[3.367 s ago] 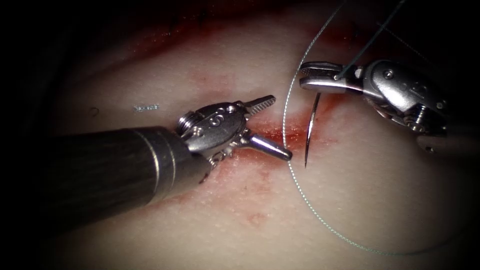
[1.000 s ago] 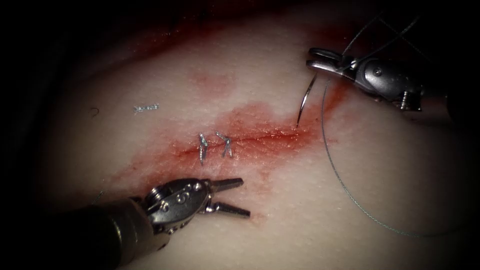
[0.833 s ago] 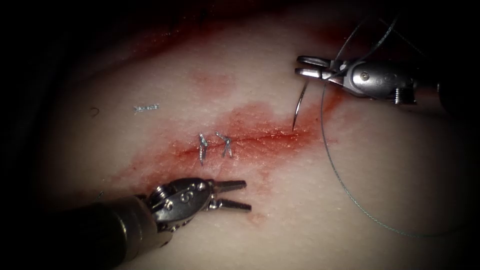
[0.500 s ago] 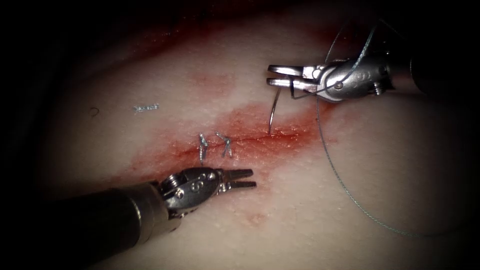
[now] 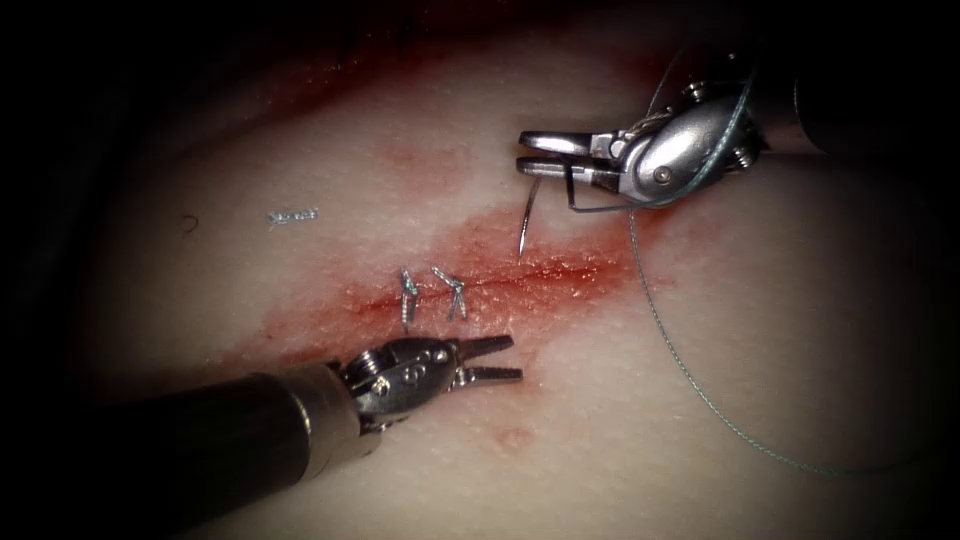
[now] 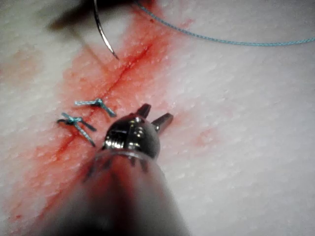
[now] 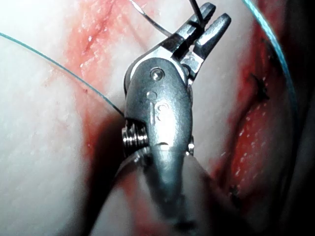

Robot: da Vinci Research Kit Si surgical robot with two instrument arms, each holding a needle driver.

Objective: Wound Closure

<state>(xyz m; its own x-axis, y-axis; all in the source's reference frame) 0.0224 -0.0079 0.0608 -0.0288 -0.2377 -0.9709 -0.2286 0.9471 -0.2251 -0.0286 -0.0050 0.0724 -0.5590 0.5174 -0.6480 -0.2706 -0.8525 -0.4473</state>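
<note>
With the left hand (image 5: pixel 505 359) nearest, slightly open and holding nothing just below the cut (image 5: pixel 520 272), two knots (image 5: pixel 430 292) already sit across it. Farther back, the right hand (image 5: pixel 532 152) grips the needle (image 5: pixel 527 220) near its thread end, tip hanging free just above the cut, not in the tissue (image 5: pixel 620 430). Thread (image 5: pixel 690 375) trails right. Looks like lining up another stitch; that calls for setting the tip at the cut's edge.
</note>
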